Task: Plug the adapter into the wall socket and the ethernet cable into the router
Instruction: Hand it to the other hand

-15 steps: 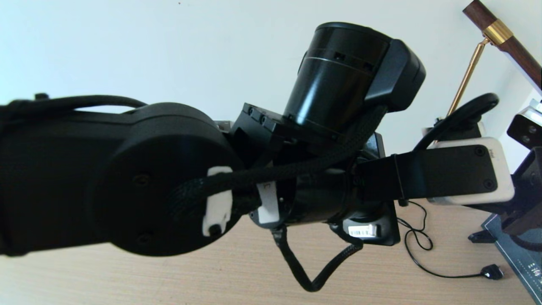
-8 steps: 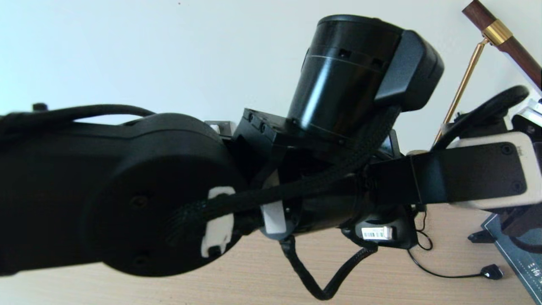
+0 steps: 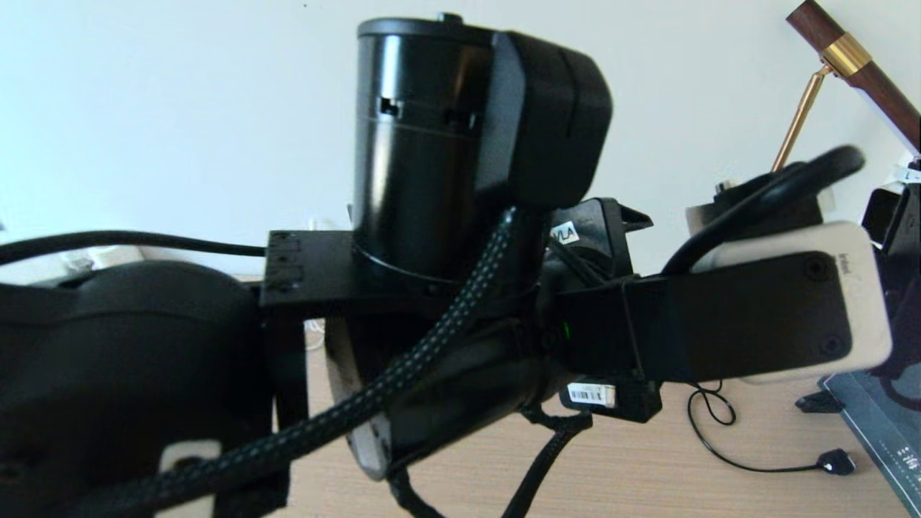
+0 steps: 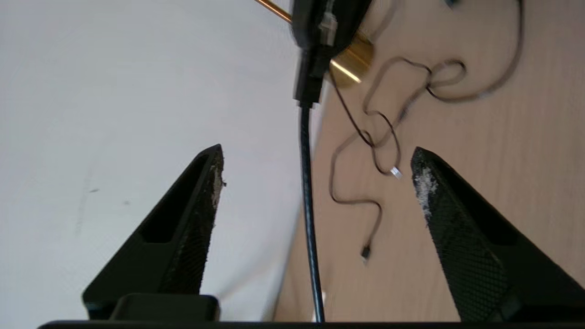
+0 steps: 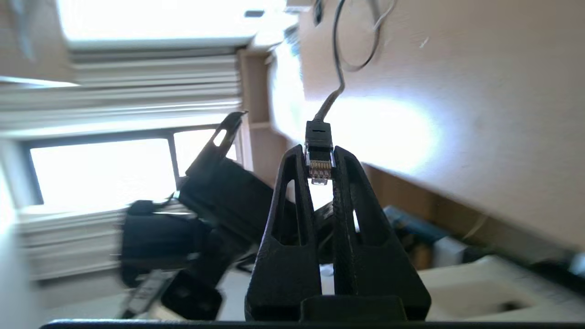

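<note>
The right end effector [image 5: 320,160] is clamped on the ethernet cable [image 5: 318,137], pinching the clear-tipped plug between its two fingers with the gold contacts showing in the gap and the black boot standing just past the fingertips; the cord runs from there towards the wooden surface [image 5: 457,82]. The left end effector [image 4: 315,173] has its fingers spread wide apart and holds nothing: a black cable [image 4: 308,205] crosses the gap between them in the left wrist view, touching neither finger as far as can be seen. Beyond it, thin dark USB cords [image 4: 388,137] lie looped on the surface, and a brass lamp base [image 4: 352,59] stands near the wall. In the head view the left arm [image 3: 446,180] fills most of the picture, with the surface [image 3: 719,475] showing below it and another thin cord with its plug [image 3: 835,462] at the near right. As for progress, the adapter, the wall socket and the router are in none of the views, so whether the adapter is already plugged in cannot be told. The ethernet half is clearly unfinished: the plug is gripped and ready but in mid-air, not in any port. What seems left is to carry it to the router, line it up and push it home.
</note>
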